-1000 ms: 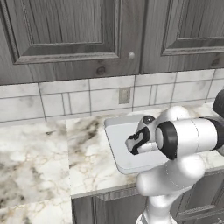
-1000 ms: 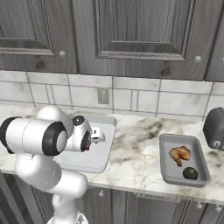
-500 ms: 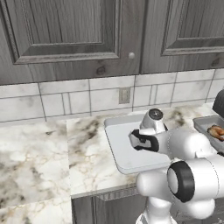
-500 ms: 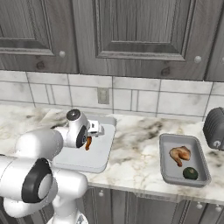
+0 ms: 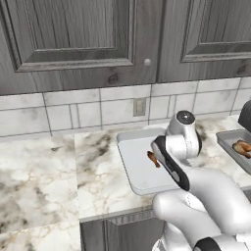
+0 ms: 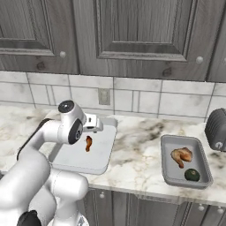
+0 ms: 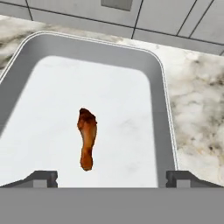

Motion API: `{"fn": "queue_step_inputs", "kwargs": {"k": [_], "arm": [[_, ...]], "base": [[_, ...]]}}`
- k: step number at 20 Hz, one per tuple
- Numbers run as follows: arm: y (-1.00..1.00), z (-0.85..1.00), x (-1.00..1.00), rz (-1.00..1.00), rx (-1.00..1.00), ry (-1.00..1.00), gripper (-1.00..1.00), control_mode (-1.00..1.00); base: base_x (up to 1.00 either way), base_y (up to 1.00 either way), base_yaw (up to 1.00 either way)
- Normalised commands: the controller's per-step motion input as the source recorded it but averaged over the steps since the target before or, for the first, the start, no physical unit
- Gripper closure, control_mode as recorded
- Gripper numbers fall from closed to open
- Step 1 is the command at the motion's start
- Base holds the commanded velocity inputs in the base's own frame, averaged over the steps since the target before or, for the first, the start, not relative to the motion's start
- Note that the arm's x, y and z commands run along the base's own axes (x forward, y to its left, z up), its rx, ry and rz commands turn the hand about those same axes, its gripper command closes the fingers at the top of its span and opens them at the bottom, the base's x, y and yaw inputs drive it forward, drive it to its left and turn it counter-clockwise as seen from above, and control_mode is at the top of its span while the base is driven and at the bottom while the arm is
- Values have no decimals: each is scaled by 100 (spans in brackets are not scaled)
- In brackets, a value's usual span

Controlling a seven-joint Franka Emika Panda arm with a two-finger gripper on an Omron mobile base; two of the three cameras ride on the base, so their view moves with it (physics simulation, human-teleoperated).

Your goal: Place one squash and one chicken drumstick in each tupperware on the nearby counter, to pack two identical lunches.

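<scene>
A slim orange-brown chicken drumstick [image 7: 86,138] lies loose on the floor of the larger pale tupperware [image 7: 160,114], just ahead of my gripper [image 7: 111,179]. The gripper hangs over the tray's near end, open, with nothing between its fingertips [image 7: 42,178]. The base views show the same drumstick [image 6: 88,143] [image 5: 153,159] in the pale tupperware [image 6: 70,155] [image 5: 136,169] on the counter [image 6: 139,152]. To the right, the smaller grey tupperware [image 6: 201,165] holds a plump golden drumstick [image 6: 181,156] and a round dark green squash [image 6: 191,175].
A grey slotted toaster [image 6: 216,130] stands at the right edge behind the grey tray. A tiled wall with an outlet [image 6: 104,96] backs the counter, under dark wall cabinets. Bare marble [image 5: 44,171] stretches to the left of the pale tray. My own arm [image 5: 176,152] hides that tray's right side.
The jaws have spread wide and the orange-brown drumstick now lies free in the pale tray. The arm has folded and the hand has drawn up and back from the tray floor.
</scene>
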Motion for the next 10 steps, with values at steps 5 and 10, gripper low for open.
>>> {"fn": "queue_step_inputs", "kwargs": {"k": [5,10], "arm": [[-6,0,-69,0,0,-14,-100,-100],[-22,0,-84,0,0,-24,-100,-100]], "base": [[0,0,0],[0,0,0]]}}
